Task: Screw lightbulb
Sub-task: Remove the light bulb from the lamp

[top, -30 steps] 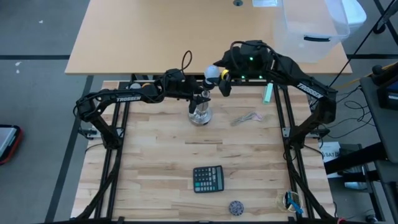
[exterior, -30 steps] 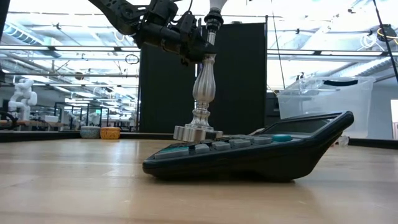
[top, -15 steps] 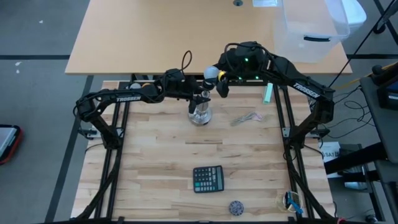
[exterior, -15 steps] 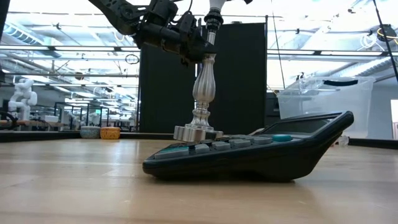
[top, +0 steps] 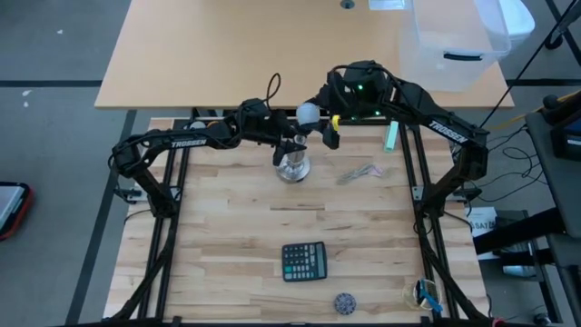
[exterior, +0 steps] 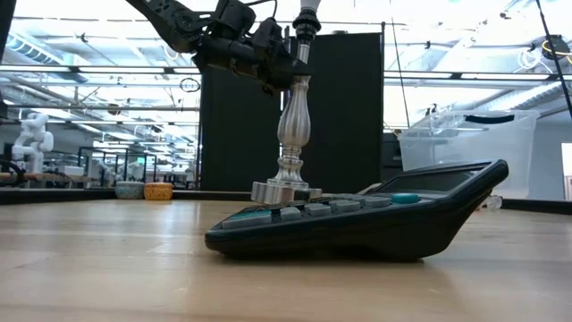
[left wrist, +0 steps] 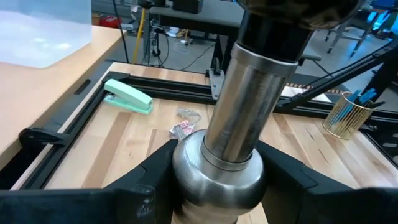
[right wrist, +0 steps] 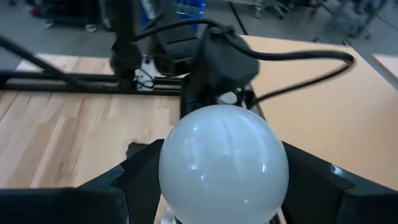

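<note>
While your left gripper [top: 292, 143] clamps the stand [exterior: 289, 134] and your right gripper [top: 320, 124] pinches the bulb [top: 309, 114], a calculator [top: 303, 262] lies near on the wooden table [top: 227, 218]; an open lab shows behind.

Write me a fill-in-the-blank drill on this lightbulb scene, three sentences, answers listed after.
1. The left tool clamps the silver ____ below its socket.
2. The right tool holds the white ____ above the stand.
3. Nearest the low camera lies a black ____ on the wooden table.

Missing words: stand; lightbulb; calculator
</note>
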